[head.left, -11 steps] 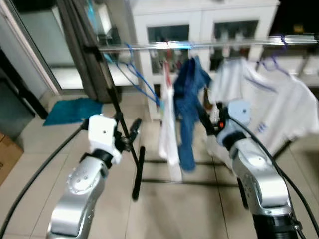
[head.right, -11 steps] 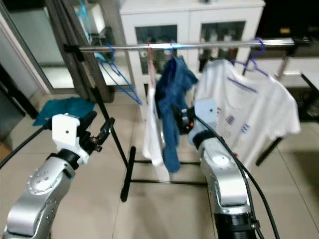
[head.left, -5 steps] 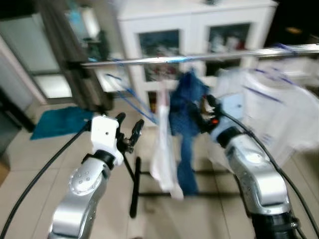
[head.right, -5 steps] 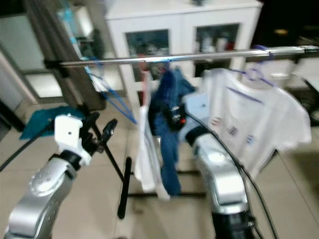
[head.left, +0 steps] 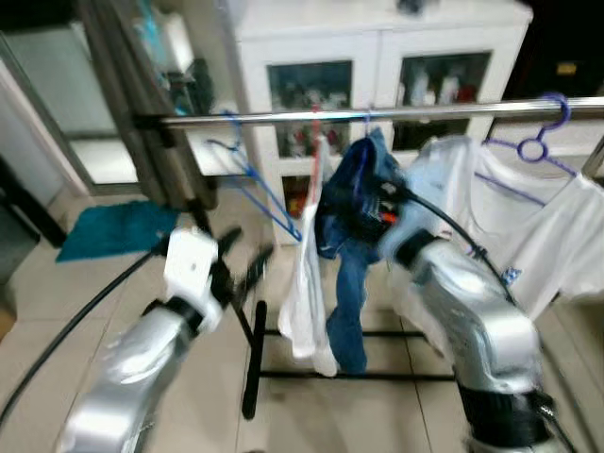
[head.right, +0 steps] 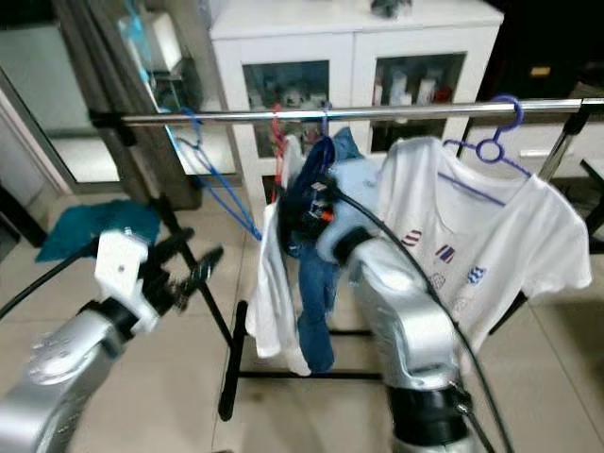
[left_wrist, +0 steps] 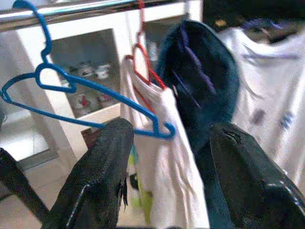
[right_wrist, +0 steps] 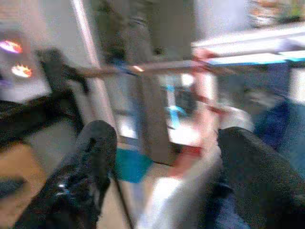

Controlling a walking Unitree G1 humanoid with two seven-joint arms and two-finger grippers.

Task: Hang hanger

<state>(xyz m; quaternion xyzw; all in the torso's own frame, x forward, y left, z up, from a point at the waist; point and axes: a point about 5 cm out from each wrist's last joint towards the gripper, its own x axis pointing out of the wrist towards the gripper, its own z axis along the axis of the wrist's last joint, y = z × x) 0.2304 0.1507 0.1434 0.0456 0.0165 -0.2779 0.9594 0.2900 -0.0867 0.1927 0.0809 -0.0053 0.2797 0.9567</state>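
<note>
Keeping the right tool (head.right: pixel 307 203), fingers spread and empty, beside the blue garment (head.right: pixel 316 226), its hanger hook should be seated squarely on the rail (head.right: pixel 377 111).

Bare rail (head.right: pixel 226 116) is left free beside the empty blue hanger (head.right: pixel 215 184); further along, passage is blocked by crowded garments: white cloth (head.right: pixel 272 293), blue jeans (head.right: pixel 311 274), white T-shirt (head.right: pixel 472 245).

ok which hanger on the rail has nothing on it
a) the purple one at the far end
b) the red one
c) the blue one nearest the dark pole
c: the blue hanger hangs bare from the rail, while the red hanger carries a white garment and the purple hanger carries the white t-shirt.
</note>
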